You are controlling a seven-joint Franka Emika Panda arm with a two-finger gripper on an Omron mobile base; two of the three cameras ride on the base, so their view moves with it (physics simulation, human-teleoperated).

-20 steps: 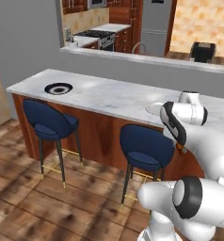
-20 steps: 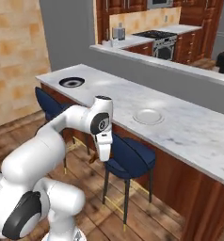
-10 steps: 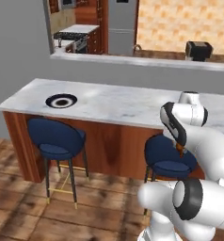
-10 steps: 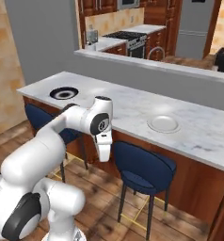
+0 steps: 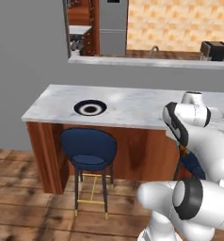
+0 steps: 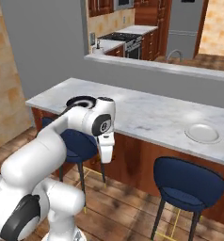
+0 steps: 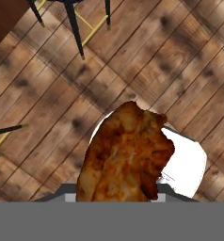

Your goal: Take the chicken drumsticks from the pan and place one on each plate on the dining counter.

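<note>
Your gripper (image 6: 106,159) hangs below the dining counter (image 6: 151,117), jaws pinching a chicken drumstick (image 7: 125,157) over the wood floor (image 7: 180,56), seemingly carried low for transit. Ahead wait the navy-rimmed plate (image 5: 90,108) and the pale plate (image 6: 203,133).

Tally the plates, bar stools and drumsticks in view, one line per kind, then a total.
Plates: 2, a navy-rimmed plate and a white plate
Bar stools: 2, left stool, right stool
Drumsticks: 1, the drumstick at the gripper
Total: 5
</note>
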